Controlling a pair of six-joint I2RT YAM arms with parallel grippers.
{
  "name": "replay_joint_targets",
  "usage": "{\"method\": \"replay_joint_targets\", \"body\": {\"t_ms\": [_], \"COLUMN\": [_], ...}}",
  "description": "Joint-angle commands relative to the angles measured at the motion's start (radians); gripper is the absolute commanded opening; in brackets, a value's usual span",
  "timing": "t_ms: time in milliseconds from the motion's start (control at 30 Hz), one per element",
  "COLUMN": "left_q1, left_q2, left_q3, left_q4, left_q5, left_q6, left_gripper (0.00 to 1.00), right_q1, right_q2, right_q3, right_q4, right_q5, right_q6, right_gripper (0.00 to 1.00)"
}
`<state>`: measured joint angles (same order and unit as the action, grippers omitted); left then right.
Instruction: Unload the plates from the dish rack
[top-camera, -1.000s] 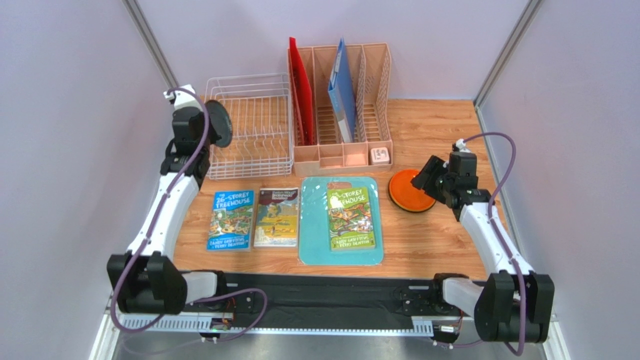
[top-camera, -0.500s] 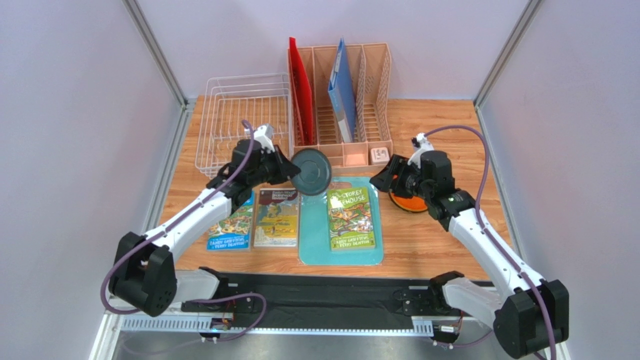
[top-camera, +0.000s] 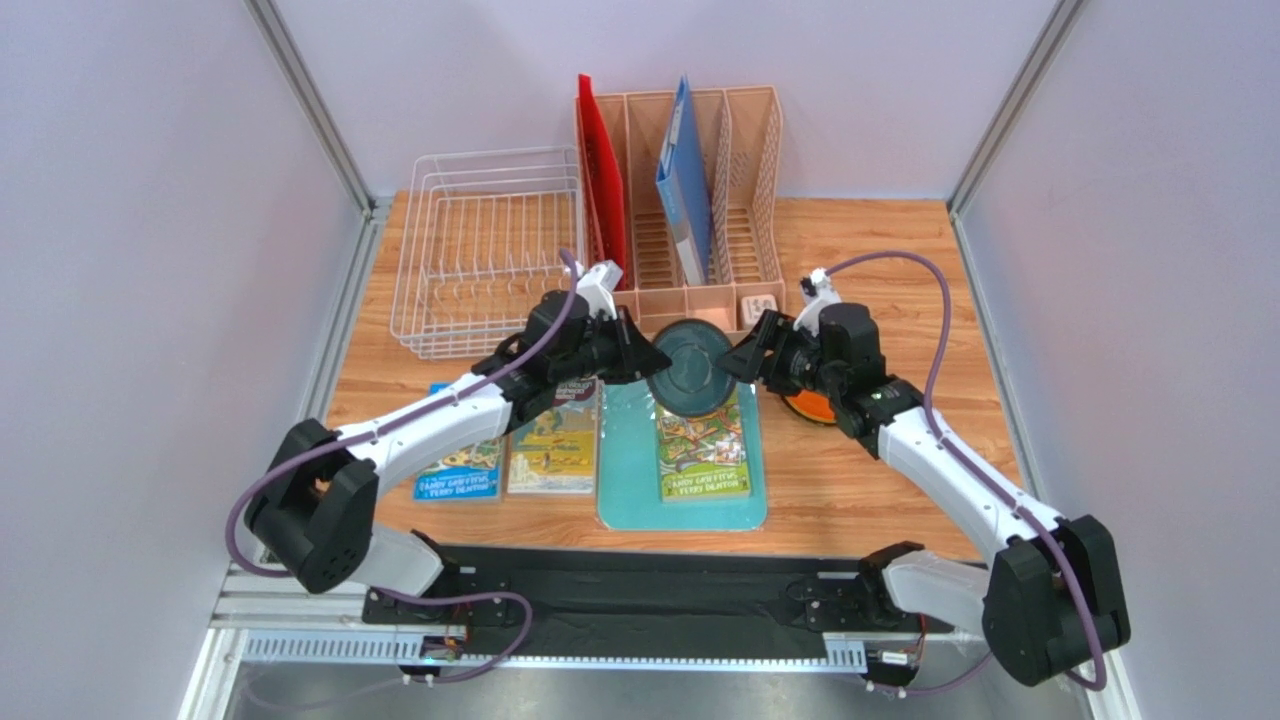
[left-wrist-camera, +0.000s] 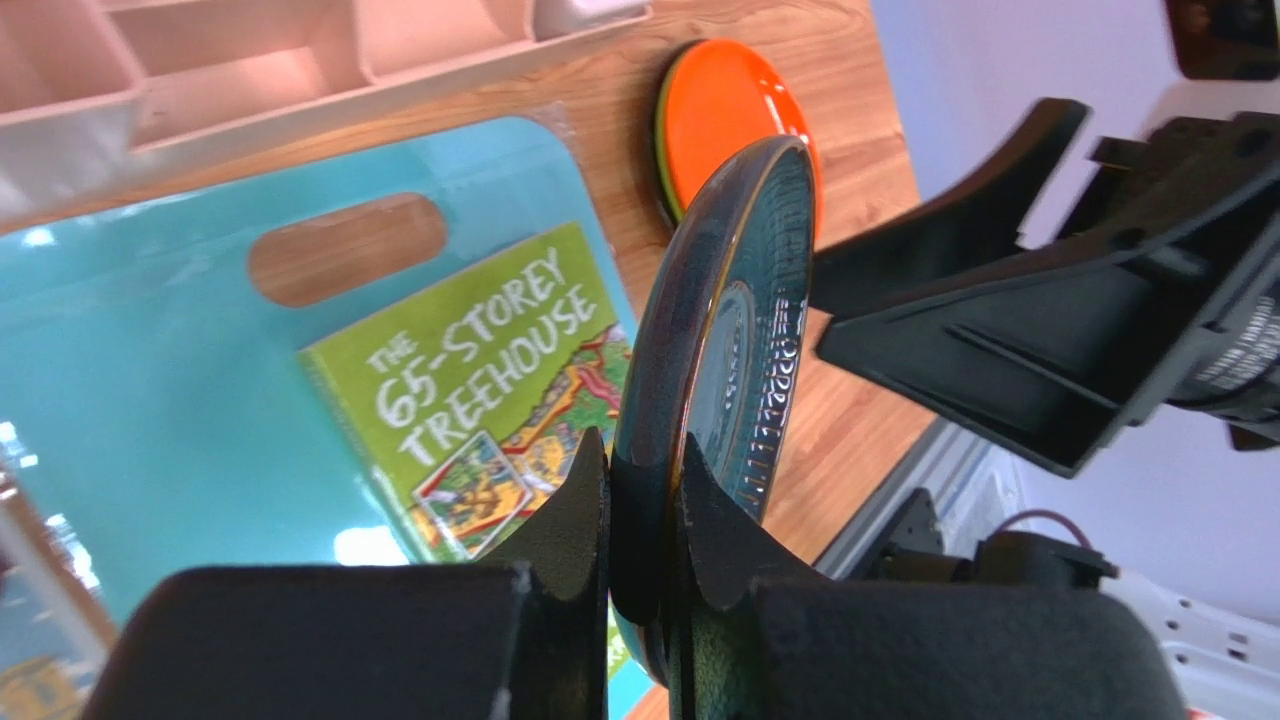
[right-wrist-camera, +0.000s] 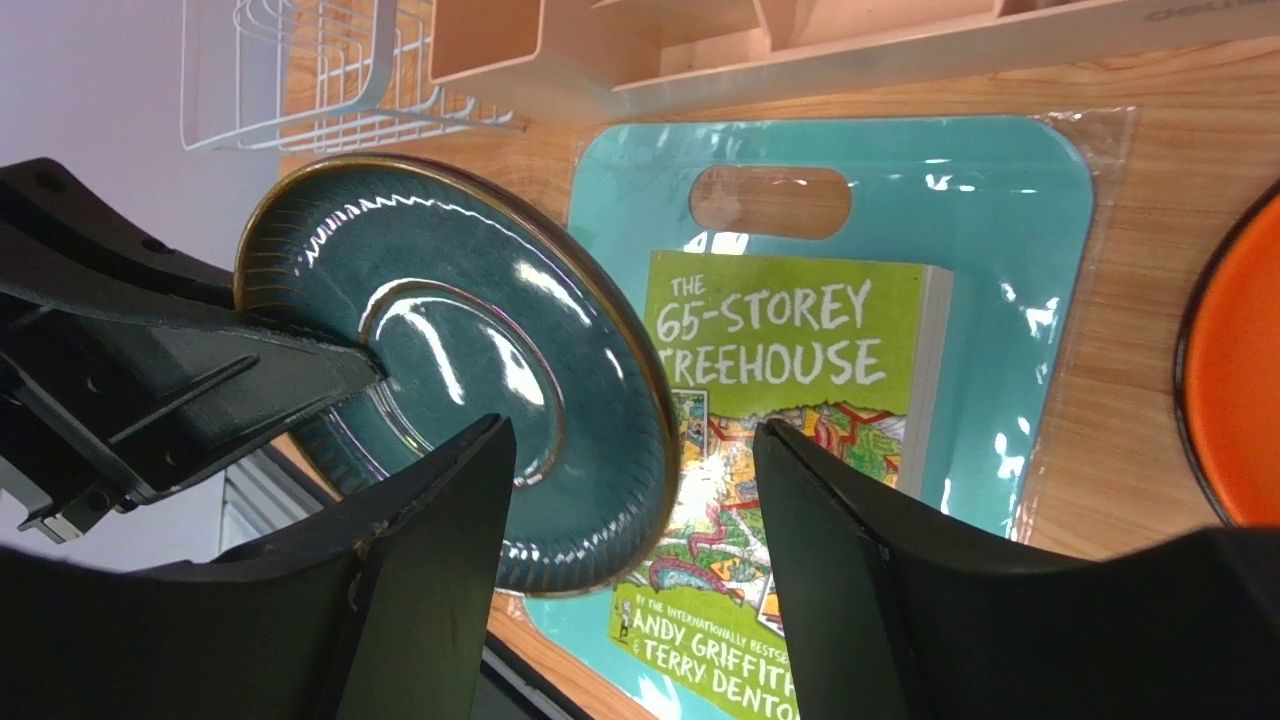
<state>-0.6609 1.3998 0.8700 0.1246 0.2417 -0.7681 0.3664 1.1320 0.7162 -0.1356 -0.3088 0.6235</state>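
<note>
Teal plate hangs in the air at the scene's centre, above the far end of the board and well right of the rack.

Hidden or unclear:
- From above, the teal plate covers the far end of the book.
- The right arm covers most of the orange plate, which lies on the table right of the board. The right wrist view cuts this plate off at the frame edge.
- The left wrist view shows a thin green rim at the orange plate's edge. What lies beneath it cannot be told.
- Only a corner of the rack appears in the right wrist view.

Arm pose:
- Left arm: stretched from its base toward the far right, wrist over the books. The left gripper is clenched on the teal plate's left rim, one finger on each face.
- Right arm: stretched from its base toward the far left, wrist over the orange plate. The right gripper is released, its fingers spread on either side of the teal plate's right rim. Contact with the rim cannot be told.
- The two grippers face each other across the teal plate.
</note>
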Motion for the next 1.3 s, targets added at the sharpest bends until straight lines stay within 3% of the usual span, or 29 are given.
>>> {"method": "replay_joint_targets", "body": {"t_ms": [0, 133, 200, 367, 533, 567, 600, 633, 700, 767, 800, 1067, 1100, 1267], "left_q1": [-0.019, -0.019, -0.019, -0.02, -0.02, -0.019, -0.019, -0.019, -0.019, -0.019, -0.019, -0.019, -0.019, -0.019], "left_q2": [0.022, 0.06, 0.074, 0.096, 0.114, 0.117, 0.119, 0.122, 0.122, 0.113, 0.105, -0.005, -0.028, -0.088], "left_q3": [0.069, 0.072, 0.072, 0.081, 0.086, 0.086, 0.089, 0.089, 0.092, 0.095, 0.098, 0.106, 0.104, 0.08], "left_q4": [0.19, 0.314, 0.337, 0.362, 0.362, 0.359, 0.356, 0.353, 0.325, 0.293, 0.25, -0.055, -0.081, -0.206], "left_q5": [0.076, 0.16, 0.171, 0.186, 0.183, 0.182, 0.18, 0.18, 0.16, 0.137, 0.107, -0.177, -0.238, -0.473], "left_q6": [-0.065, -0.1, -0.114, -0.112, -0.109, -0.108, -0.106, -0.099, -0.082, -0.042, -0.022, 0.217, 0.239, 0.361], "left_gripper": [0.0, 0.0, 0.0, 0.0, 0.01, 0.07, 0.18, 0.43, 0.67, 0.75, 0.85, 0.93, 0.99, 0.99], "right_q1": [0.008, 0.008, 0.008, 0.006, 0.002, -0.001, -0.01, -0.017, -0.044, -0.069, -0.096, -0.319, -0.355, -0.431], "right_q2": [0.04, 0.081, 0.094, 0.088, 0.048, 0.04, 0.031, 0.003, -0.032, -0.093, -0.115, -0.241, -0.235, -0.21], "right_q3": [-0.021, -0.038, -0.046, -0.07, -0.084, -0.086, -0.087, -0.087, -0.095, -0.092, -0.092, -0.078, -0.078, -0.081], "right_q4": [0.126, 0.223, 0.251, 0.327, 0.329, 0.326, 0.305, 0.289, 0.248, 0.193, 0.144, -0.114, -0.14, -0.157], "right_q5": [-0.065, -0.127, -0.156, -0.196, -0.187, -0.184, -0.162, -0.147, -0.109, -0.046, -0.029, 0.103, 0.106, 0.143], "right_q6": [0.038, 0.065, 0.074, 0.079, 0.071, 0.07, 0.074, 0.073, 0.058, 0.039, 0.022, -0.08, -0.088, -0.113], "right_gripper": [0.66, 0.65, 0.59, 0.0, 0.0, 0.0, 0.0, 0.0, 0.0, 0.0, 0.0, 0.0, 0.0, 0.0]}}
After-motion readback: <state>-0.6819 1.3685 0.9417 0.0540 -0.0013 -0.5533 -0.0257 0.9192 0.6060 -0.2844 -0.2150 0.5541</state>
